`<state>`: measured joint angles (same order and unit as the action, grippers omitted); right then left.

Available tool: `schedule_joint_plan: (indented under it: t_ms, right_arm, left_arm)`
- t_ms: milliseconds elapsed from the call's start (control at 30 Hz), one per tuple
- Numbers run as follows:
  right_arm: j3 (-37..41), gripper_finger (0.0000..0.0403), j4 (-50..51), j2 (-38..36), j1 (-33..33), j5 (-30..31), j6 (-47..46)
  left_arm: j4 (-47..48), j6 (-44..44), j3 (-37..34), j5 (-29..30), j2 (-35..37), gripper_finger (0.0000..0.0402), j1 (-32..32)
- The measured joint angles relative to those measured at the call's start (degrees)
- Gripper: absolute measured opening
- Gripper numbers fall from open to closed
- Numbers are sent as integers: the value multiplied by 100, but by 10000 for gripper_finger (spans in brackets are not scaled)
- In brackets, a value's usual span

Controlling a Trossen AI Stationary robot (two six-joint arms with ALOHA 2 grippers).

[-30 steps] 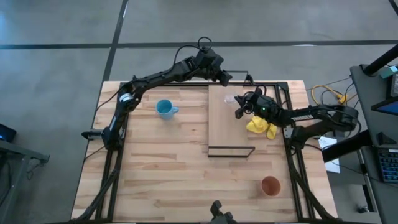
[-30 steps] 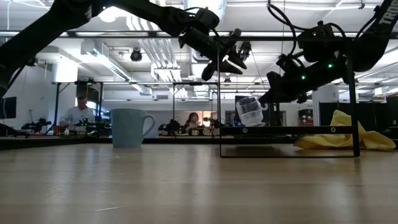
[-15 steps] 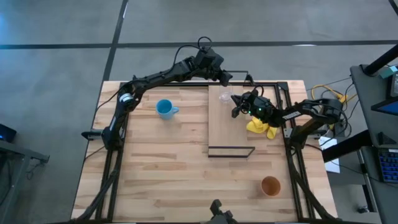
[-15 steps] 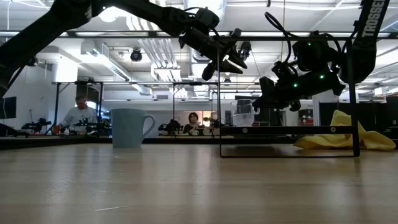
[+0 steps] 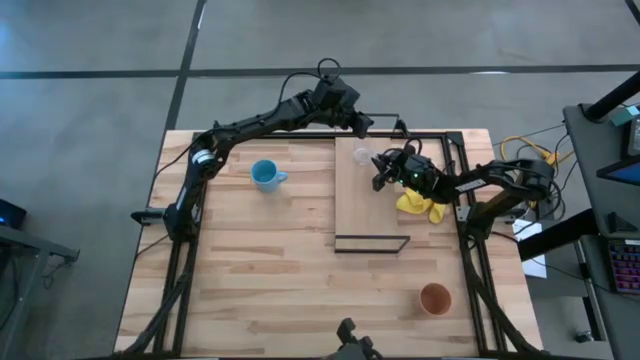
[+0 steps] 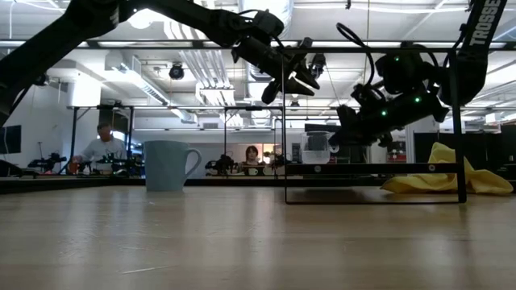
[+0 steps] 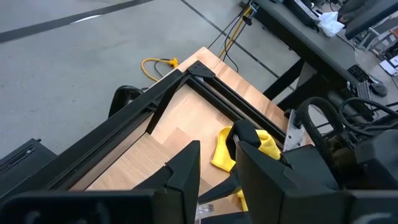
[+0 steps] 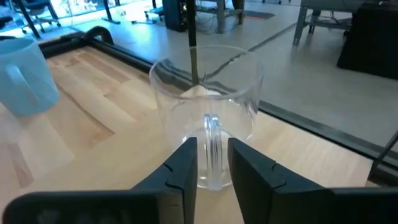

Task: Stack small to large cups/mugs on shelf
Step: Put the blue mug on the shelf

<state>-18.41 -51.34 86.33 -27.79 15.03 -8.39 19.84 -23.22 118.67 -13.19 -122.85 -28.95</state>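
Observation:
The tiny clear glass cup (image 5: 360, 156) (image 6: 315, 149) (image 8: 208, 93) stands upright by its base on the far end of the light-wood shelf (image 5: 365, 205) (image 6: 379, 167). My right gripper (image 5: 381, 172) (image 6: 337, 137) (image 8: 212, 152) is level with it, just to its right. It is open, with a finger on either side of the cup's handle (image 8: 211, 140) and a gap showing on both sides. My left gripper (image 5: 364, 124) (image 6: 298, 80) (image 7: 217, 158) hangs open above the shelf's far edge. The light-blue mug (image 5: 265, 175) (image 6: 168, 165) (image 8: 25, 74) stands left of the shelf. The brown-orange cup (image 5: 435, 298) stands near the table's near right corner.
A yellow cloth (image 5: 420, 205) (image 6: 443, 179) (image 7: 249, 146) lies crumpled just right of the shelf, under my right arm. The shelf's black wire frame (image 5: 372, 242) (image 6: 285, 153) rises around the board. Bare tabletop (image 5: 300, 290) spreads across the near half.
My right gripper carried the glass cup, tilted and clear of the board, a little to the left and down. The cup turned upright and now stands on the shelf's far end.

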Motion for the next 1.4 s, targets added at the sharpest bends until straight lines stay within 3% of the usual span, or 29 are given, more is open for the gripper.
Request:
schedule_joint_plan:
  t_ms: [433, 733, 967, 1267, 1400]
  right_arm:
    - [0, 71, 141, -778, 0, 0, 25]
    - [0, 72, 1810, -2487, 2, -367, -429]
    - [-2, 69, 3402, -4076, 2, -1346, -803]
    - [-2, 66, 5011, -5472, 7, -1433, -1346]
    - [-4, 63, 5358, -5752, 7, -1432, -1416]
  left_arm:
    - [8, -13, 22, 0, 1, 89, -4]
    - [527, 38, 19, -35, 381, 89, -24]
    - [2093, 730, 8, -20, 934, 89, -15]
    - [4320, 748, -15, 23, 1539, 88, 46]
    - [5409, 747, -25, 424, 1686, 81, 194]
